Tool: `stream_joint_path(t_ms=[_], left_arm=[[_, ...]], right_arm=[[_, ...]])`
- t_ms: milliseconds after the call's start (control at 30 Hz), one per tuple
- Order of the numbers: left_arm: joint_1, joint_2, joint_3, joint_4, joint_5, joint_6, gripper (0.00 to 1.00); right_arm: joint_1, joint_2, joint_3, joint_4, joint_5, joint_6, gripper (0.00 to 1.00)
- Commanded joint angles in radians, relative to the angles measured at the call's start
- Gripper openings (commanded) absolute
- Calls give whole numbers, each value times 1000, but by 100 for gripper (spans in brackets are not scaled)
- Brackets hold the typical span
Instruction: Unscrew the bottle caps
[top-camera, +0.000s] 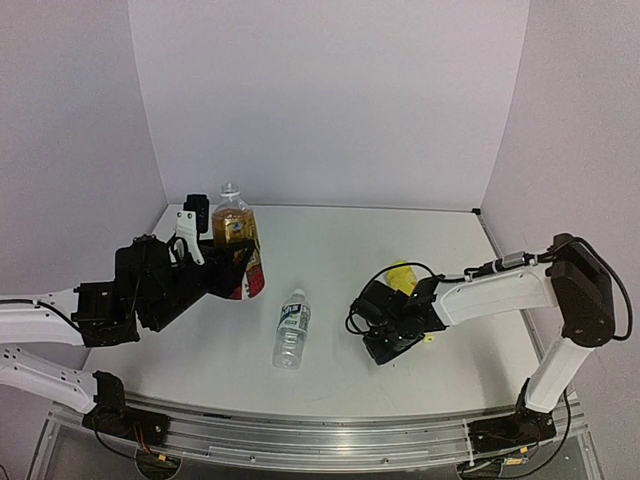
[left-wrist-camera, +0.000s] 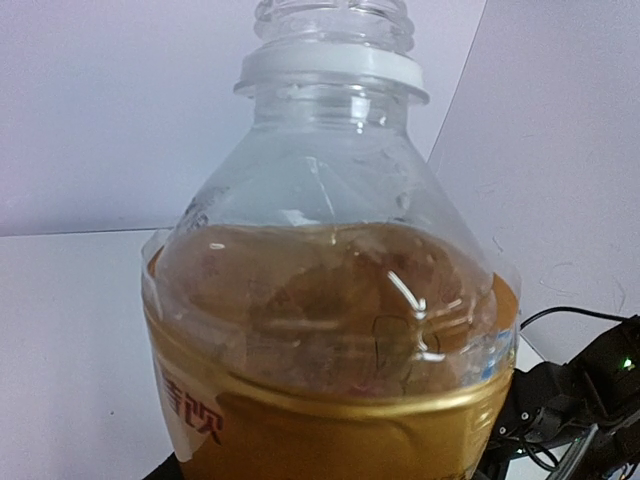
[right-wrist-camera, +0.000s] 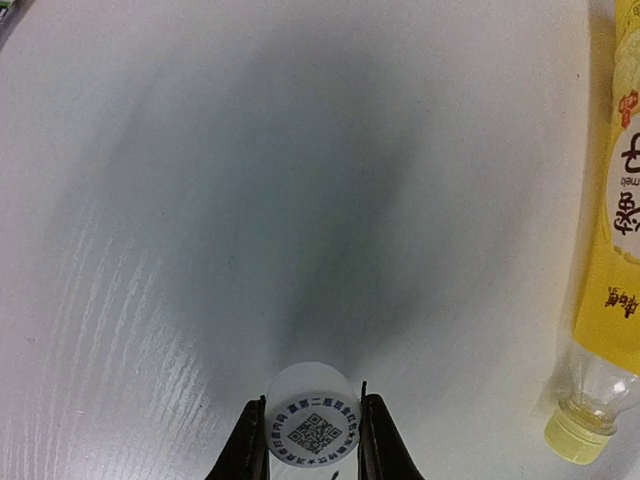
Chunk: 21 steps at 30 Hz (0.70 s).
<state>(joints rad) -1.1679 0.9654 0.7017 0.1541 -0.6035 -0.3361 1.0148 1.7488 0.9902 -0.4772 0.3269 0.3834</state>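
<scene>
My left gripper (top-camera: 226, 266) is shut on the short amber bottle (top-camera: 234, 226), holding it upright at the table's left back. The left wrist view is filled by the amber bottle (left-wrist-camera: 330, 300). Its threaded neck (left-wrist-camera: 332, 20) is bare, with only a white ring (left-wrist-camera: 330, 68) below it. My right gripper (top-camera: 386, 346) hangs low over the table, shut on a white cap (right-wrist-camera: 312, 425) with a printed code on top. The slim yellow bottle (right-wrist-camera: 612, 230) lies just to the right of it, its yellow cap (right-wrist-camera: 572, 436) on. The clear bottle (top-camera: 291, 328) with a blue-white label lies on its side mid-table.
The white table (top-camera: 350, 250) is enclosed by pale walls on three sides. A metal rail (top-camera: 320, 435) with the arm bases runs along the near edge. Black cables (top-camera: 375, 290) loop beside the right wrist.
</scene>
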Motion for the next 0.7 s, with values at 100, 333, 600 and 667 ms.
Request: stream_joint_path(t_ms=[100, 333, 600, 667], left_arm=[[1, -12, -5, -13, 17, -23, 2], [1, 0, 7, -34, 58, -23, 2], [2, -26, -1, -30, 271, 24, 2], [1, -29, 2, -29, 381, 38, 1]], right_arm=[[94, 73, 19, 149, 15, -44, 16], [113, 79, 21, 148, 22, -35, 45], [114, -180, -8, 147, -81, -84, 88], [113, -286, -21, 148, -177, -130, 88]])
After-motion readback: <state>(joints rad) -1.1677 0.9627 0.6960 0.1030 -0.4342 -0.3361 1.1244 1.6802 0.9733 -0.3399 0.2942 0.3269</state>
